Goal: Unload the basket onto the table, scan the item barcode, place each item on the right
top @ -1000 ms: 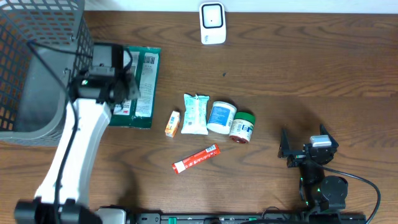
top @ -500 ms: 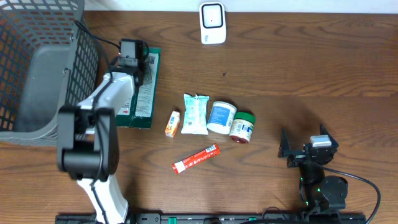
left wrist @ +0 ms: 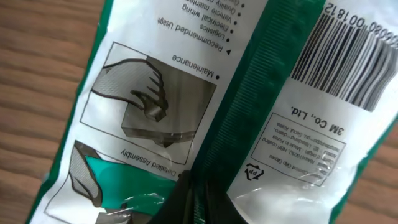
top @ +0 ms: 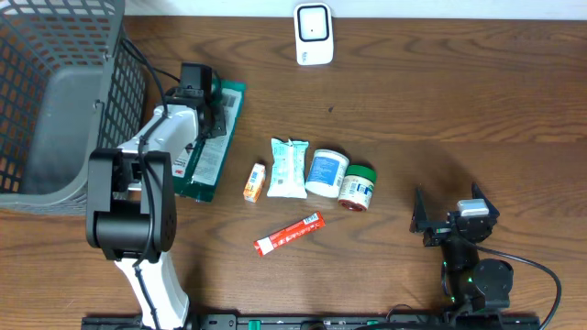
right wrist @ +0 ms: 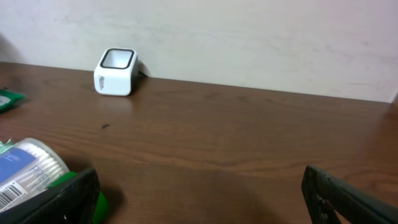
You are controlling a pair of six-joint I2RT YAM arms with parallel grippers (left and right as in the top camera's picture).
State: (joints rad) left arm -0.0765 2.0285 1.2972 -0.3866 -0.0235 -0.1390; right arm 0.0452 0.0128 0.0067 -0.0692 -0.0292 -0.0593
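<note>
L gripper (top: 200, 92) pinching green packet (top: 214, 139), long axis roughly near-far; scanner (top: 313, 34) lies far-right. R gripper (top: 447, 218) spread, well apart.

Dark wooden surface (top: 459, 110): grey mesh basket (top: 55, 55) at ten o'clock, white scanner (top: 313, 34) at twelve. Dead centre, a row: orange box (top: 254, 181), white sachet (top: 288, 168), blue tub (top: 326, 173), green-capped jar (top: 357, 187). Red tube (top: 289, 233) at its six.

The left arm (top: 128, 206) has white rounded links between bulky black joints, with a thin black cable (top: 151, 69); the right arm (top: 472, 275) and right claw (top: 447, 215) are black.
</note>
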